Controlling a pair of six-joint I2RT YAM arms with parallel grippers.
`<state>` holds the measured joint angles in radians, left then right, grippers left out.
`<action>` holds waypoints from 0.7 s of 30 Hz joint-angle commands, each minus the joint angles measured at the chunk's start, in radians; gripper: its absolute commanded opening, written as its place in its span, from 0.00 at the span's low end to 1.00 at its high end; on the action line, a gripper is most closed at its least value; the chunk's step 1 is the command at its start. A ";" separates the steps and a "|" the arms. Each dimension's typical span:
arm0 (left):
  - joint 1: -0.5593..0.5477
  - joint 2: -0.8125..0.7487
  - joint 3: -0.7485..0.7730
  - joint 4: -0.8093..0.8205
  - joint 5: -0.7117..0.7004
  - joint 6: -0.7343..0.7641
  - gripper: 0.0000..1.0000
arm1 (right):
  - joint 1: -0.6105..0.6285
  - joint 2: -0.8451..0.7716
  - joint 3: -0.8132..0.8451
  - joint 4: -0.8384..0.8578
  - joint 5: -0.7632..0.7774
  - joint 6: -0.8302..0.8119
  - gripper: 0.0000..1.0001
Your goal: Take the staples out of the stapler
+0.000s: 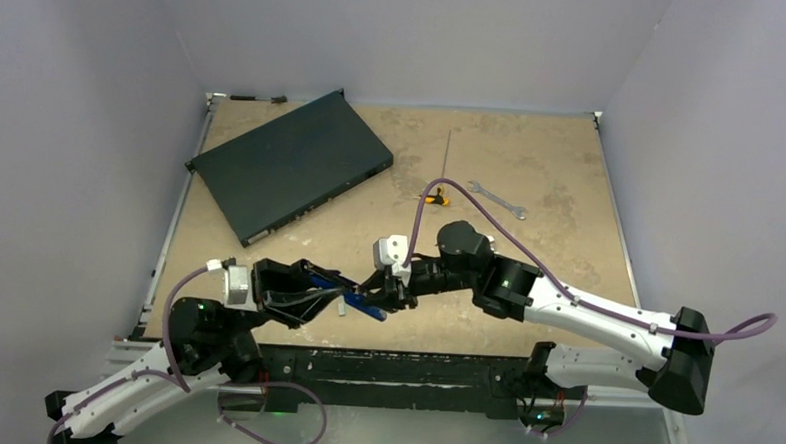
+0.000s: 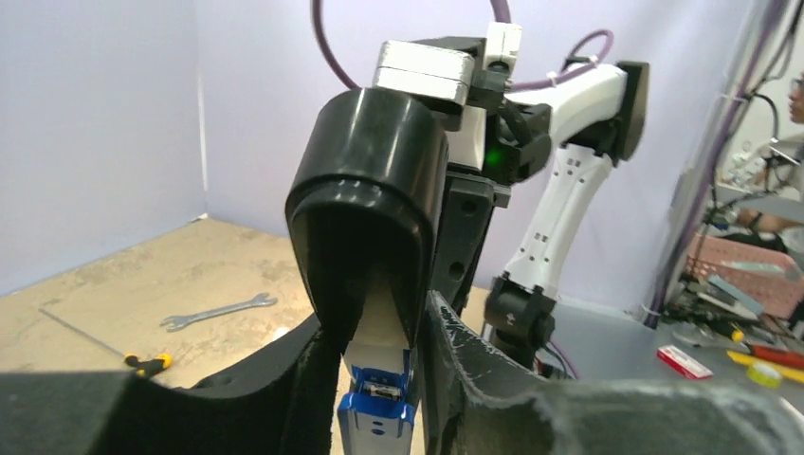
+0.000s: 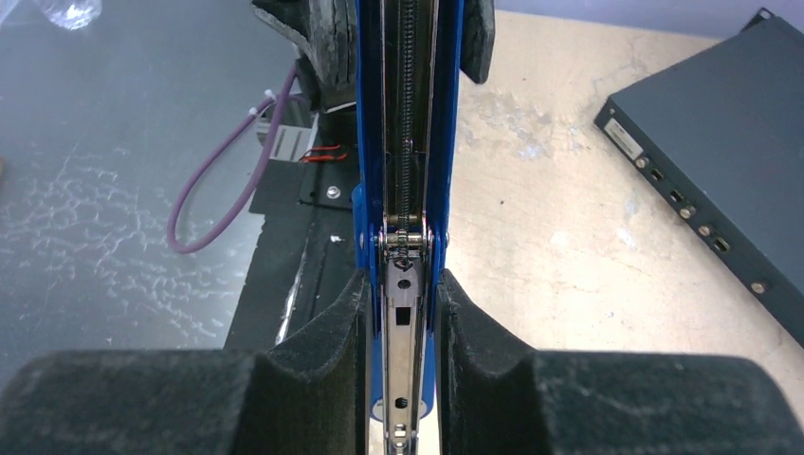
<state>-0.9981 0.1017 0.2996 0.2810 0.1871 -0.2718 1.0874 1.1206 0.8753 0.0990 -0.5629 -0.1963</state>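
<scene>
Found the stapler (image 1: 354, 298) raised above the front-centre of the table (image 1: 531, 188), splayed open, with its long axis left to right, straight from one gripper into the other. Noted the left gripper (image 2: 379, 365) letting go of one end and the right gripper (image 3: 403, 318) clamped on the blue bar (image 3: 408, 142); neither nearer. Saw the spring (image 3: 408, 95) in the open channel. Could not make out any staples, nor the stapler's middle behind the finger pads (image 3: 322, 341).

Plain lilac walls (image 1: 397, 42) close in the scuffed tan desk (image 1: 531, 168) on three sides, well beyond the right end effector (image 1: 390, 298). In front of the desk, speckled grey floor (image 3: 95, 190) lies evenly lit.
</scene>
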 commanded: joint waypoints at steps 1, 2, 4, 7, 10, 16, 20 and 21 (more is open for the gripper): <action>0.008 -0.054 0.000 0.112 -0.184 -0.030 0.37 | -0.013 -0.032 -0.009 0.039 0.070 0.052 0.00; 0.008 -0.052 0.001 0.105 -0.185 -0.031 0.39 | -0.013 -0.030 -0.011 0.043 0.080 0.058 0.00; 0.008 -0.045 0.006 0.090 -0.215 -0.034 0.45 | -0.013 -0.027 -0.010 0.046 0.105 0.067 0.00; 0.008 -0.037 0.015 0.064 -0.228 -0.035 0.62 | -0.013 -0.024 -0.004 0.042 0.145 0.075 0.00; 0.008 -0.039 0.023 0.032 -0.259 -0.034 0.81 | -0.014 -0.027 0.010 0.032 0.197 0.079 0.00; 0.007 -0.068 0.043 -0.104 -0.456 -0.079 0.90 | -0.022 -0.039 0.041 0.018 0.370 0.122 0.00; 0.008 -0.070 0.064 -0.204 -0.615 -0.161 0.92 | -0.030 -0.016 0.079 0.004 0.554 0.204 0.00; 0.008 -0.065 0.075 -0.234 -0.655 -0.179 0.93 | -0.033 -0.004 0.090 0.000 0.613 0.234 0.00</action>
<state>-0.9943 0.0368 0.3168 0.1669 -0.2691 -0.3584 1.0710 1.1194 0.8646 0.0349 -0.1890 -0.0708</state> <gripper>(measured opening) 0.919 0.246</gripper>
